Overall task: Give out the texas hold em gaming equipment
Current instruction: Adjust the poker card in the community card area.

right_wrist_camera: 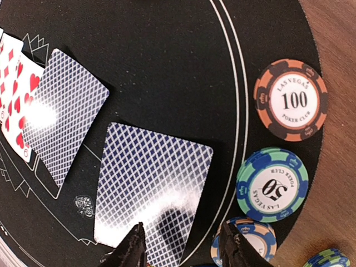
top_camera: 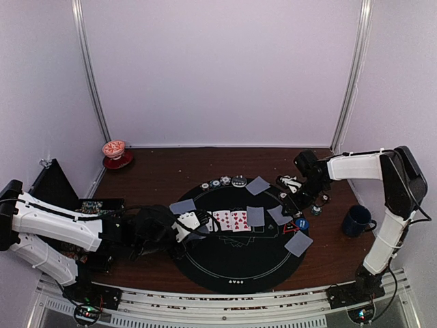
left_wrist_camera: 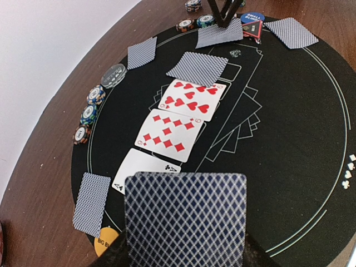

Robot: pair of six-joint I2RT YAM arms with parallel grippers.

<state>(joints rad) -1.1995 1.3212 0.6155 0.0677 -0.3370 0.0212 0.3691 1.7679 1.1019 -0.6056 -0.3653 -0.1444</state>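
Note:
My left gripper (top_camera: 183, 225) is shut on a face-down deck of grey-blue-backed cards (left_wrist_camera: 186, 217), held over the left side of the black round mat (top_camera: 235, 263). In front of it lie face-up cards: an ace of clubs (left_wrist_camera: 146, 167), a diamonds card (left_wrist_camera: 169, 136) and a hearts card (left_wrist_camera: 192, 100). Single face-down cards (top_camera: 258, 185) lie around the mat. My right gripper (right_wrist_camera: 183, 250) is open and empty just above a face-down card (right_wrist_camera: 150, 189), beside striped chips (right_wrist_camera: 272, 183). An orange button (left_wrist_camera: 105, 243), a blue button (left_wrist_camera: 252, 18) and a red triangle (left_wrist_camera: 255, 30) lie on the mat.
A row of chips (top_camera: 225, 181) sits along the mat's far edge. A dark blue mug (top_camera: 356, 221) stands on the wooden table at the right. A red-and-white cup on its saucer (top_camera: 115, 152) stands at the far left corner. A black box (top_camera: 99, 205) lies left of the mat.

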